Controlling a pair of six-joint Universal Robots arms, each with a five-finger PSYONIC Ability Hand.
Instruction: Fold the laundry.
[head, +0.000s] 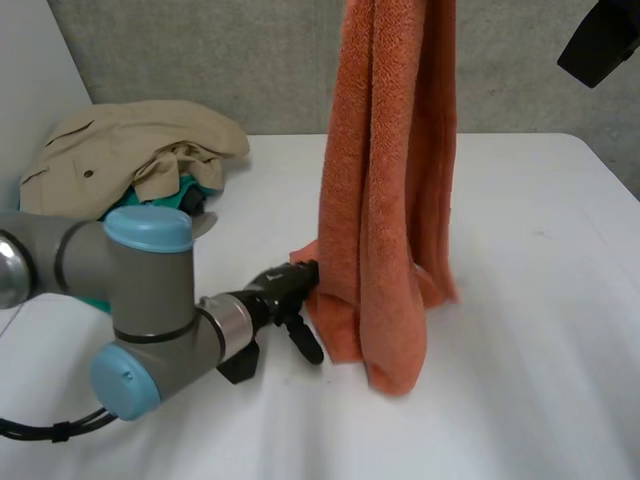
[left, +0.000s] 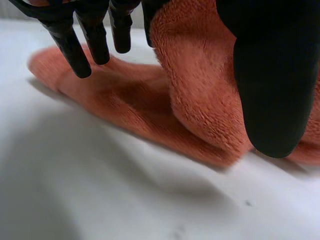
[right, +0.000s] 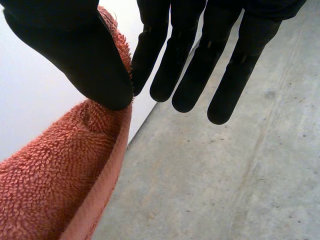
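Orange towel (head: 385, 200) hanging upright over the white table (head: 540, 300), with both hands on it.

The towel drops in long folds from above the head view, and its lower end is crumpled on the table near the middle. The left hand (head: 288, 288) is at the towel's lower left edge, low over the table. In the left wrist view a thick fold of towel bulges between the thumb (left: 270, 90) and the slightly spread fingers (left: 87, 45), which are open around it. The right hand (right: 200, 45) has the upper edge: the thumb (right: 75, 50) presses the hem against the nearest finger, and the other fingers are straight and side by side. A beige shirt (head: 130, 150) is heaped over a teal garment (head: 192, 190) at the table's far left corner, well apart from the towel.
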